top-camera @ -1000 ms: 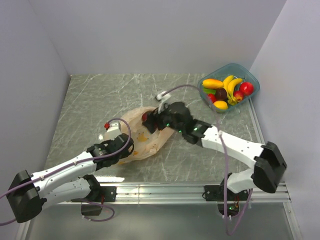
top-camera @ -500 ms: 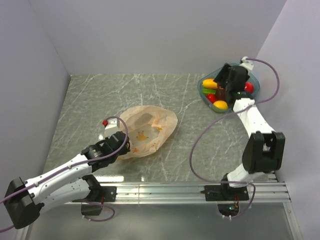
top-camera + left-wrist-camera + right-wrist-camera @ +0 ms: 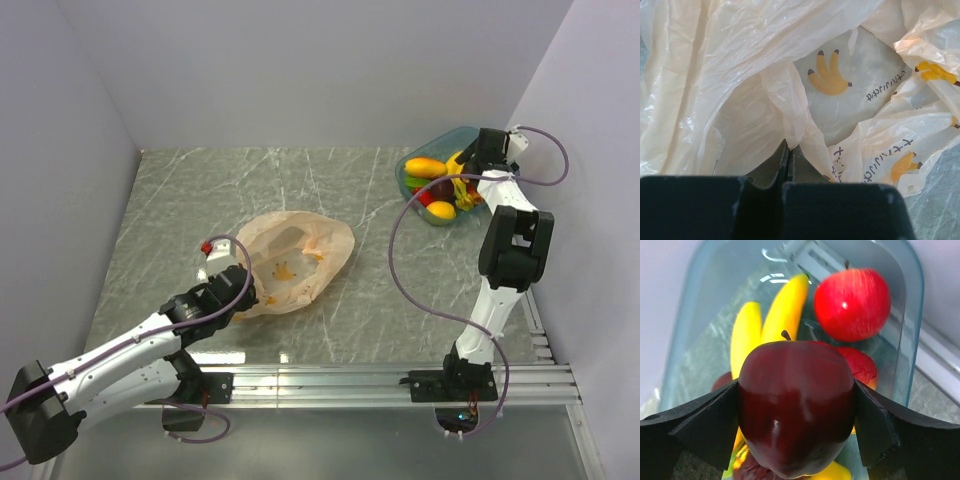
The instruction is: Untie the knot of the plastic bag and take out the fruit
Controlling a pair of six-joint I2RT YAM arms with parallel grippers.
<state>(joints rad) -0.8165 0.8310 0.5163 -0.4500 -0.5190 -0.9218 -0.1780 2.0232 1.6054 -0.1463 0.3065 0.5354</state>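
Observation:
The plastic bag lies flat and slack on the table, pale orange with banana prints. Its mouth gapes and no knot shows. My left gripper is at the bag's near-left edge, jaws together on a fold of the plastic. My right gripper hangs over the teal tub at the far right. It is opening around a dark red apple, which fills the gap between the fingers. The apple hangs above the fruit in the tub.
The tub holds bananas, a bright red apple, a mango and other fruit. Side walls close in the table to the left and right. A metal rail runs along the near edge.
The right arm has swung from the bag's far edge across to the tub and now hovers there with the dark red apple between its fingers. The left gripper stays clamped at the bag's edge.

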